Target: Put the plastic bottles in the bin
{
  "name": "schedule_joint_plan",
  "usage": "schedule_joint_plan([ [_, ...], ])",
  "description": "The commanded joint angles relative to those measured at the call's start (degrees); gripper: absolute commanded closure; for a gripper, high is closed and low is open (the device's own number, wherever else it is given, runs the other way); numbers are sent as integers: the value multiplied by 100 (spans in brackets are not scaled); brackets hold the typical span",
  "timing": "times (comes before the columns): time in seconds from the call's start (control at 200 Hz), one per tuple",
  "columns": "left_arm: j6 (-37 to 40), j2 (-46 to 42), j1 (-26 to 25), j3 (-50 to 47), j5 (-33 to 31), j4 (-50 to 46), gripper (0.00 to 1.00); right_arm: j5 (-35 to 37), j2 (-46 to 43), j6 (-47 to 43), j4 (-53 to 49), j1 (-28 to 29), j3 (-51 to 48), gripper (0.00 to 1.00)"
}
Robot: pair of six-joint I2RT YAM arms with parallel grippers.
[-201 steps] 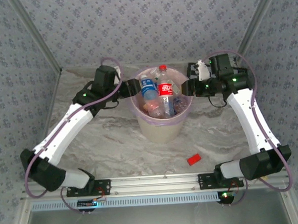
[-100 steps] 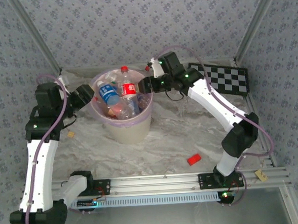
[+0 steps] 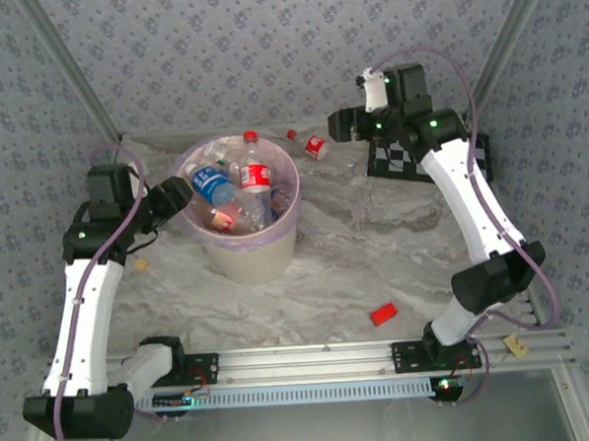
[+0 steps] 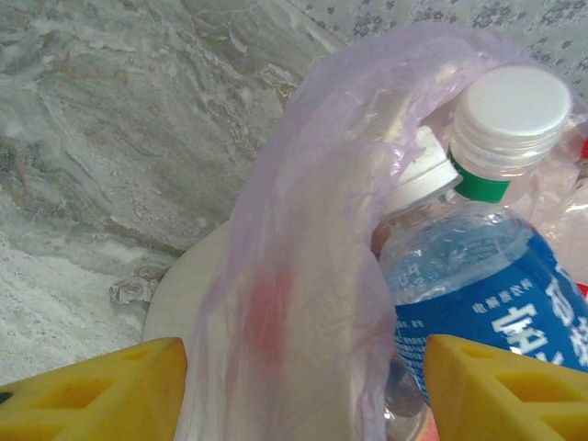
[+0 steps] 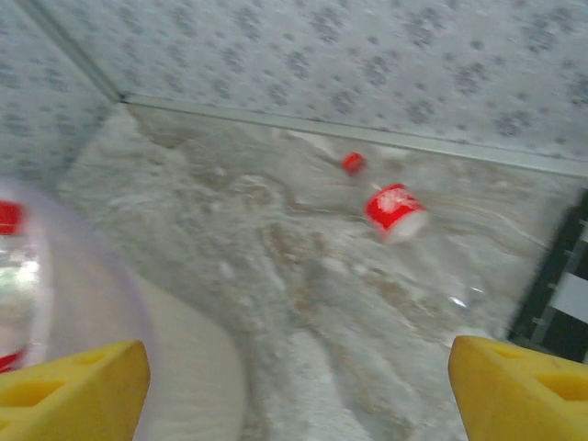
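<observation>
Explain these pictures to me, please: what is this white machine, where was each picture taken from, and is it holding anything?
These are two white robot arms, left and right, bolted to the near edge of a marbled table. One picture looks down from above; the other two come from cameras on the wrists, so the yellow wedges at the bottom are each arm's own fingertips. On the table stands a round cream waste bin lined with a pink-purple plastic bag, holding clear plastic bottles. The left pincer stands open astride the bin's bagged rim. The right pincer is open and empty; ahead of it lies a small red-and-white object, perhaps another bottle, with a red cap. A small red block lies near the front.
</observation>
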Motion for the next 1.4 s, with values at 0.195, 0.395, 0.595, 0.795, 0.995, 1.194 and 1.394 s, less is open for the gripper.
schedule_joint_plan([
  [0.195,46,58,-156,-76,76,54,36,612,2015,-1841,-607,-99,1165,4],
  [0.395,187,318,-562,98,-160,-68,38,696,3534,-1998,-405,-78,2301,0],
  [0.595,245,359,-674,161,-282,-161,39,1004,4958,-1916,-394,55,3512,0],
  [0.795,285,475,-724,272,-297,-248,40,896,5679,-1789,-214,162,3964,0],
  [0.995,276,419,-737,261,-314,-241,40,852,5974,-1666,-228,180,4078,6],
  [1.194,320,449,-753,250,-265,-203,40,871,5951,-1619,-391,150,4017,22],
  [1.394,338,427,-825,267,-220,-163,40,898,5650,-1603,-370,145,3806,45],
])
